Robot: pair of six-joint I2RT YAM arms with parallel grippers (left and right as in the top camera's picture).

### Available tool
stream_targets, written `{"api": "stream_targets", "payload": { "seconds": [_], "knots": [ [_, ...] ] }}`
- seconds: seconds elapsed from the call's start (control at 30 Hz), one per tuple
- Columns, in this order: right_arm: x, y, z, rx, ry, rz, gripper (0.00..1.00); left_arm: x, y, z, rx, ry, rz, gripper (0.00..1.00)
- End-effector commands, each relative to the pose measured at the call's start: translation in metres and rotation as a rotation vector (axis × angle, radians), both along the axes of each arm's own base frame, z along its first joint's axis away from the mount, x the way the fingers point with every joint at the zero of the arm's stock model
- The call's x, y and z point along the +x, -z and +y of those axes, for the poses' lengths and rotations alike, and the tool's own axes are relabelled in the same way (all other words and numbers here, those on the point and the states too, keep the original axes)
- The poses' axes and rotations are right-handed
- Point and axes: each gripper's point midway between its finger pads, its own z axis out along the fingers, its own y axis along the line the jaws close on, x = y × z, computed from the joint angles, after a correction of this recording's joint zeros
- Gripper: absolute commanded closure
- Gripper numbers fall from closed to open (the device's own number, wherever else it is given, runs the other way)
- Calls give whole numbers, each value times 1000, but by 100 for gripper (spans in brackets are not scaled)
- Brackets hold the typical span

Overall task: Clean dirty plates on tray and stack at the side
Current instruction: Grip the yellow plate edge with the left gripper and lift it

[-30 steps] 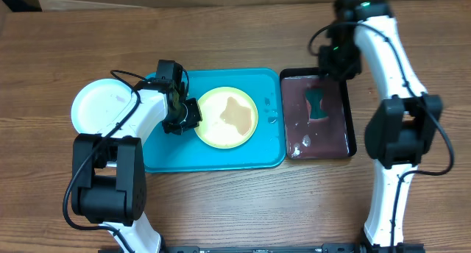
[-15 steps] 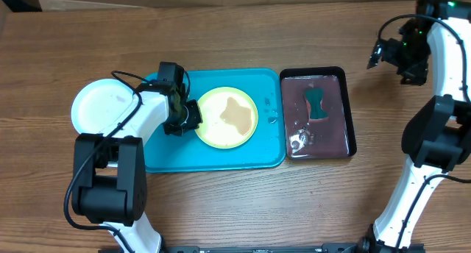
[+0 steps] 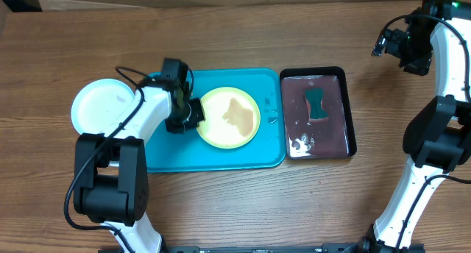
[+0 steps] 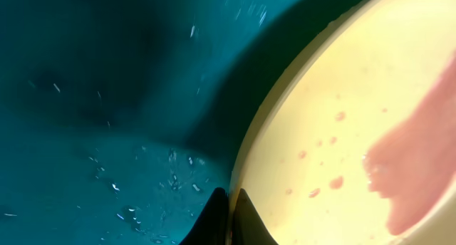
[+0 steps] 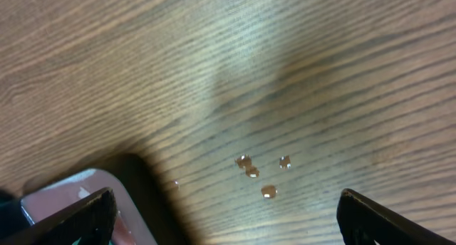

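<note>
A yellow-green plate [image 3: 228, 118] with a reddish-brown smear lies in the turquoise tray [image 3: 221, 156]. My left gripper [image 3: 189, 113] is at the plate's left rim. In the left wrist view the left gripper [image 4: 230, 196] is shut on that rim of the plate [image 4: 342, 131], one finger outside and one inside, with the wet tray floor [image 4: 107, 95] beside it. A white plate [image 3: 103, 106] sits on the table left of the tray. My right gripper [image 3: 384, 45] hangs open at the far right, and in its wrist view the right gripper [image 5: 228, 216] holds nothing above bare wood.
A black tray [image 3: 346, 113] with reddish liquid stands right of the turquoise tray, a teal sponge [image 3: 316, 104] lying in it. Its corner [image 5: 64, 195] shows at the lower left of the right wrist view. Water drops [image 5: 256, 174] lie on the wooden table [image 3: 243, 32].
My left gripper has shut tight on the yellow-green plate's rim. My right arm has swung from above the black tray to the far right, its jaws now wide.
</note>
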Motion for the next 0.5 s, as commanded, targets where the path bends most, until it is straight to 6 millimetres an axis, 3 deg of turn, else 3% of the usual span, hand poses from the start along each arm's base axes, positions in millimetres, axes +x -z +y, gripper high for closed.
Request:
{"api": "stream_targets", "payload": {
  "seconds": [0.0, 0.23, 0.47],
  "knots": [
    [5, -8, -2, 0, 2, -34, 0, 35, -31, 2, 3, 8, -94, 96],
    [6, -8, -2, 0, 2, -36, 0, 63, -84, -20, -9, 49, -194, 96],
    [6, -8, -2, 0, 2, -36, 0, 82, -132, -70, 34, 152, -347, 96]
  ]
}}
